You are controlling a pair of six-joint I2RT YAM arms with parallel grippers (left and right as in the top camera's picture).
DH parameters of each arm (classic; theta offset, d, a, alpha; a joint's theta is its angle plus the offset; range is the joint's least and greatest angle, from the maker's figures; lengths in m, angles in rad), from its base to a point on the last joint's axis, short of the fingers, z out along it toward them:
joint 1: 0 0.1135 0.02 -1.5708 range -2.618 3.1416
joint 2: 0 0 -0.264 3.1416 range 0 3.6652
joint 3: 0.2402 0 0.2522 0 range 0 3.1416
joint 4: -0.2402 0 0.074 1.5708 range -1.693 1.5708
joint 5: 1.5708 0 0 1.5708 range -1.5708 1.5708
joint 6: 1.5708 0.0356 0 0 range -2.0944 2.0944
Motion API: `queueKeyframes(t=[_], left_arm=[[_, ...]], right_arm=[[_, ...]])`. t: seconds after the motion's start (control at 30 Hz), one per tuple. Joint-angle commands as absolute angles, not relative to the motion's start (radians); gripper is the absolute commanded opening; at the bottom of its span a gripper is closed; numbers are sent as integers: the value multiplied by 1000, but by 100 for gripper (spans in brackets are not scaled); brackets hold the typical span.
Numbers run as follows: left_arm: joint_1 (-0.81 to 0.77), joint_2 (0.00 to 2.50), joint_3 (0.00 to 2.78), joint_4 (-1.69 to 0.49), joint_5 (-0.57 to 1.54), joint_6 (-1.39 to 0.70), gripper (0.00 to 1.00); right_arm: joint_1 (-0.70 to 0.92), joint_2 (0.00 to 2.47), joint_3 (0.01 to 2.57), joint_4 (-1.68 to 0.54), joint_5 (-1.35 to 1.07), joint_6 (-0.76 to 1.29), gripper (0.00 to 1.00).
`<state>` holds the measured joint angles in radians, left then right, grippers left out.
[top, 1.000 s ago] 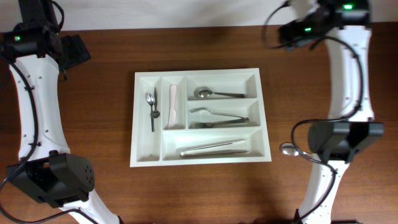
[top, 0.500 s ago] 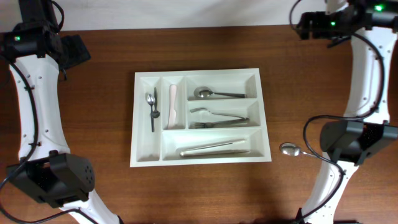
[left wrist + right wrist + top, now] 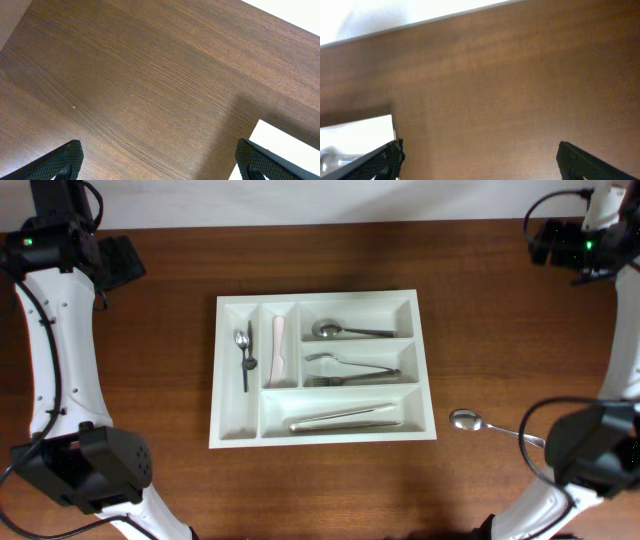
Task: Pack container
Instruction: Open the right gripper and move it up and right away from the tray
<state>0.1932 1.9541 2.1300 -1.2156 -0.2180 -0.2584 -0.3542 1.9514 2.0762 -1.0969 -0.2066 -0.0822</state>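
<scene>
Splayed gripper (image 3: 480, 161) over table (image 3: 485, 90), container (image 3: 360, 132) corner at left

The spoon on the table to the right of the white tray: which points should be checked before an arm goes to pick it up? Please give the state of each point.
1. The loose spoon lies on the table, outside the container: ok.
2. The right gripper is open and empty: ok.
3. The left gripper is open and empty: ok.
4. The right gripper is above the loose spoon: not ok; it is near the far edge of the table.
5. The handle end is free: cannot tell; the right arm covers it.
6. There is room beside the packed spoon in the top right compartment: ok.
</scene>
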Motion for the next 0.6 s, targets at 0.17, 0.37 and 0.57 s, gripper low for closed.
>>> queueKeyframes(t=[0.17, 0.37, 0.57], left_arm=[[194, 1949, 2138, -1217, -226, -261, 99], [194, 1949, 2138, -1217, -226, -261, 99], [194, 1949, 2138, -1217, -226, -261, 99]], right_arm=[[-362, 1713, 1735, -1109, -202, 89, 99], [-363, 1505, 1438, -1007, -184, 227, 99], [-363, 1386, 1216, -953, -142, 264, 99]])
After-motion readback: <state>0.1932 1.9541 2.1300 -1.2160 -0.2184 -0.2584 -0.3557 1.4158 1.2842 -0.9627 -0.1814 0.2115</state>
